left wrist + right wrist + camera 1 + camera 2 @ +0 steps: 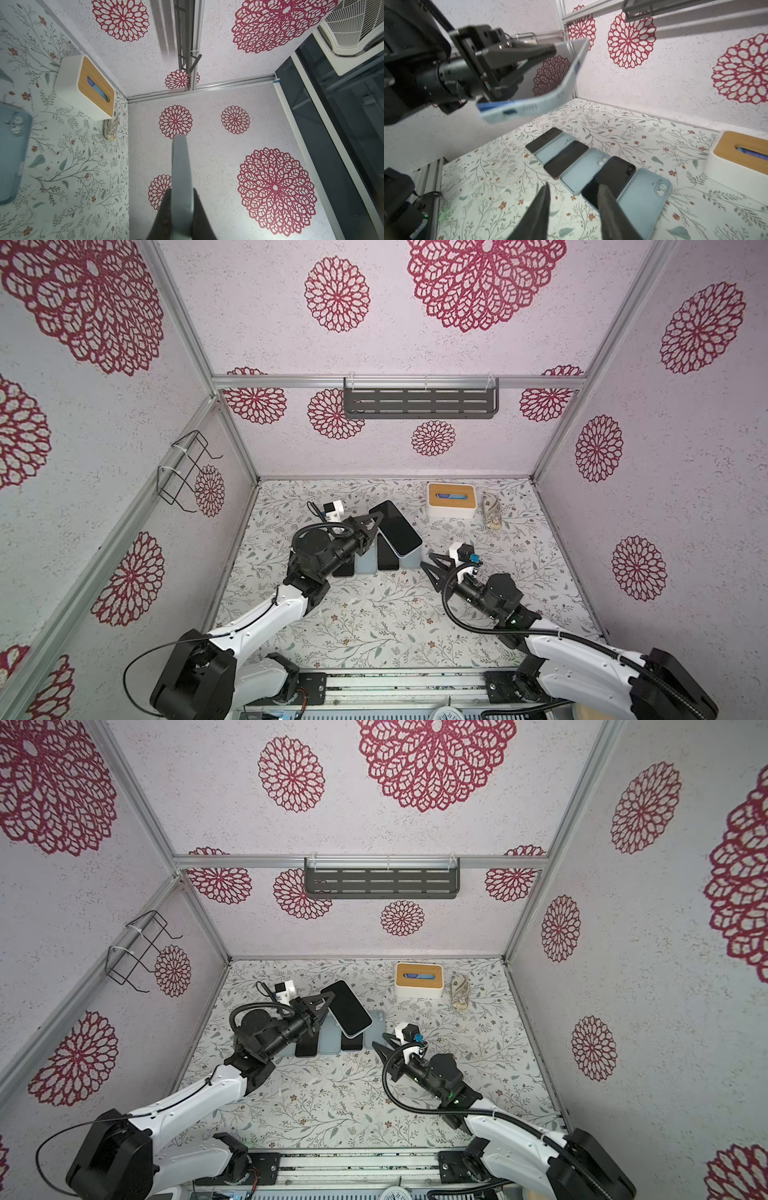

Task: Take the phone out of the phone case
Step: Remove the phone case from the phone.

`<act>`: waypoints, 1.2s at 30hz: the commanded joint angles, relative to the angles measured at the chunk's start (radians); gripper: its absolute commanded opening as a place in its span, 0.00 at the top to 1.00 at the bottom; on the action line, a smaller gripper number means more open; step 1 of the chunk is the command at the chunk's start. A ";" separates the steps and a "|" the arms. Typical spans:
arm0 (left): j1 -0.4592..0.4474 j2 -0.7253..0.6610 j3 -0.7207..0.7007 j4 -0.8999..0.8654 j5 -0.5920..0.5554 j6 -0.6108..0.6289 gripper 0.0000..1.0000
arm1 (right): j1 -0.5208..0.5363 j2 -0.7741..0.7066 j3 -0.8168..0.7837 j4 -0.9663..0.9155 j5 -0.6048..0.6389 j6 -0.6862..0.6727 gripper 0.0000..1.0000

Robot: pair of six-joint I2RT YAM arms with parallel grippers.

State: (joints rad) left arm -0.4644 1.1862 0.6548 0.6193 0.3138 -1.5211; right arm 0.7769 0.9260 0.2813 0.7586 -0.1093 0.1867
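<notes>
Right wrist view: the left gripper (pixel 550 51) is clamped tight on the phone case (pixel 529 108), held tilted in the air well above the table (pixel 612 122). One finger lies across the screen of the phone (pixel 550 79), dark against the pale reflection of the wall in the glass. The phone sits in the pale blue case, though a strip of darker blue shows along the case's edge near one corner. I cannot tell how far that corner has parted.

In the left wrist view only the case's thin edge shows, running out between the two black fingers.

The right gripper (pixel 573 186) has its jaws parted a moderate way with nothing between them. It hovers near one end of a row (pixel 583 166) of three bare dark phones and three empty blue cases lying flat, side by side and alternating.

In both top views much of that row is hidden under the left arm and the raised phone. The white box (pixel 451 510) with a wooden top is cut off at the right wrist frame's edge. The small patterned object (pixel 492 510) beside it is too small to identify.
</notes>
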 commanded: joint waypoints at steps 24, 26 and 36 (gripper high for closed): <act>0.041 0.049 0.592 -0.973 0.681 1.069 1.00 | -0.015 0.102 0.241 -0.066 -0.668 0.204 0.39; 0.036 0.056 0.591 -0.970 0.684 1.066 1.00 | -0.012 0.113 0.246 -0.037 -0.676 0.219 0.42; 0.014 0.075 0.588 -0.936 0.660 1.043 1.00 | -0.007 0.163 0.253 0.033 -0.713 0.256 0.57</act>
State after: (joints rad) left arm -0.4427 1.2575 1.2236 -0.3775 0.9615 -0.4801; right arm 0.7639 1.0855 0.5011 0.7101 -0.7910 0.4164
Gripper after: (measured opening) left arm 0.130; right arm 0.431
